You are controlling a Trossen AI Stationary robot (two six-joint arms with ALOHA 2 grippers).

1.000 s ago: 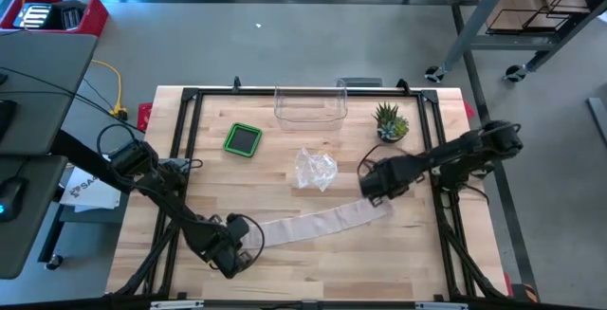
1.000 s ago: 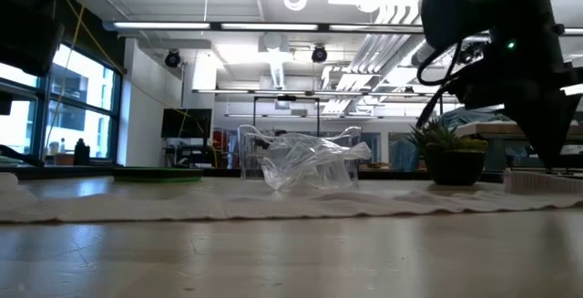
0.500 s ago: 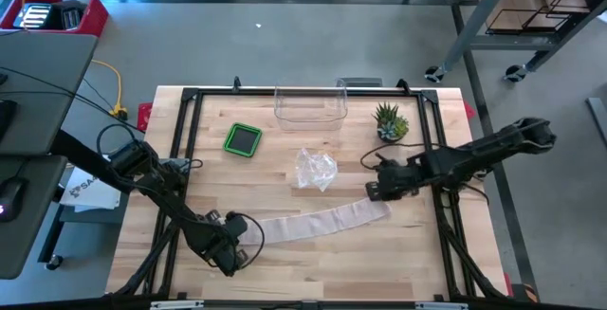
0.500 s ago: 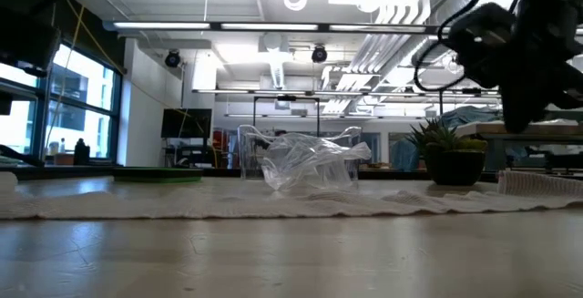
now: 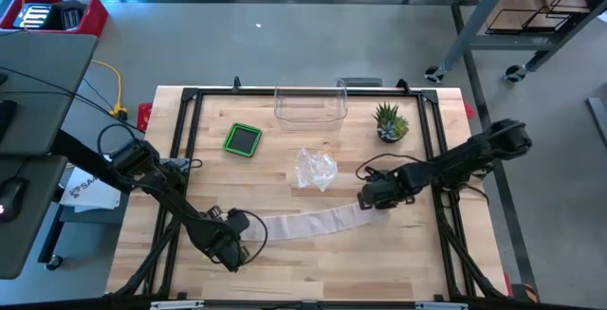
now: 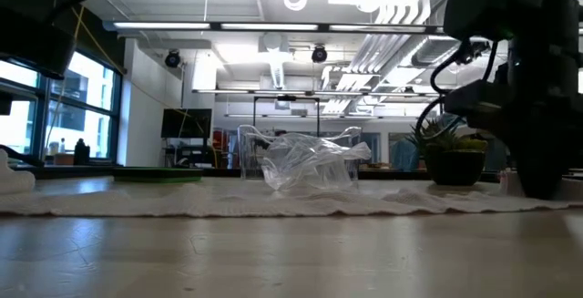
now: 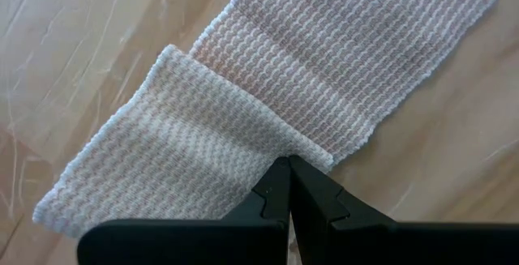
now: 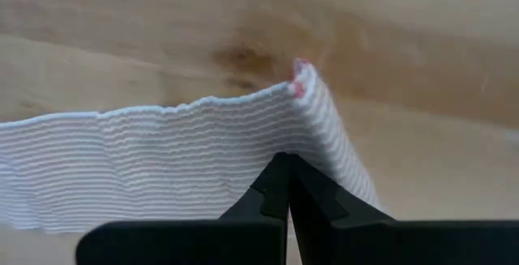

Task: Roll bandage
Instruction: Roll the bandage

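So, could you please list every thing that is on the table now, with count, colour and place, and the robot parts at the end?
bandage: one, white, unrolled flat across the near middle of the table, one end folded over at the left hand
plastic bag: one, clear, crumpled, centre of the table, behind the bandage
clear box: one, transparent, far edge, middle
green tray: one, green rim with dark inside, far left part
plant: one, green, in a small dark pot, far right part
table: one, light wood, with a black frame on top
left hand: one, dark, shut, at the bandage's left end
right hand: one, dark, shut, at the bandage's right end
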